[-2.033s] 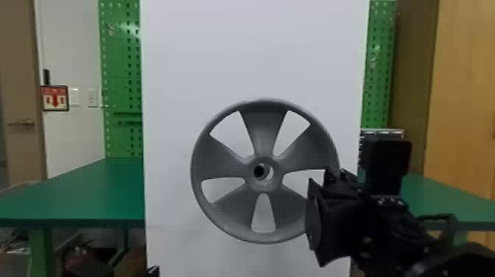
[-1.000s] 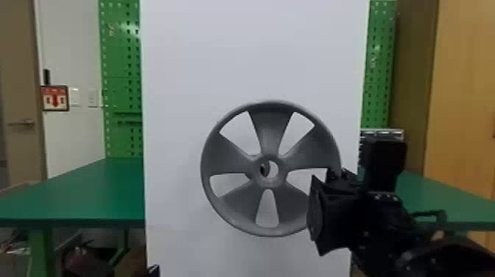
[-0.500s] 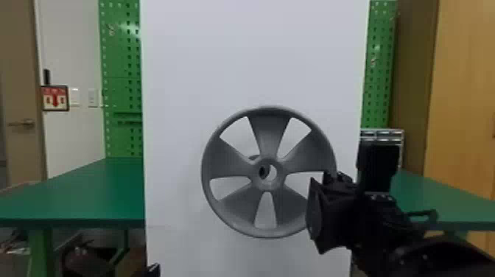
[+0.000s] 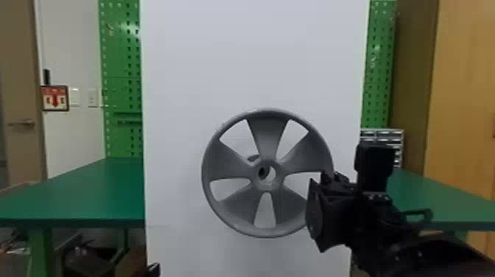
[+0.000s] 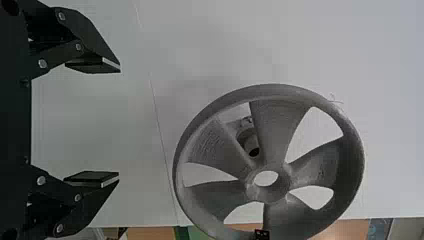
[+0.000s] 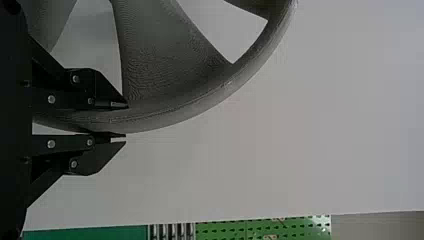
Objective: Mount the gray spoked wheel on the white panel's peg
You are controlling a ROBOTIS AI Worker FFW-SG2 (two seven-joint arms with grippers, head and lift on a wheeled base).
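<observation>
Holds nothing in the left gripper [image 4: 154, 270], low toward seven o'clock in the head view, fingers spread wide. Grips the gray spoked wheel [image 4: 268, 228] by its rim in the right gripper [image 4: 319, 200], between the wheel's three and four o'clock — one finger on each side of the rim. Presents the wheel upright, just below the head view's center. Just behind it, the peg [image 4: 253, 158], between ten and eleven o'clock from the hub [image 4: 273, 178] — visible through a spoke gap, off the hub's hole. Behind that, the white panel [image 4: 254, 55]; farther back, green tables [image 4: 81, 195] at eight and four o'clock, green pegboards [image 4: 121, 66] at ten and two.
</observation>
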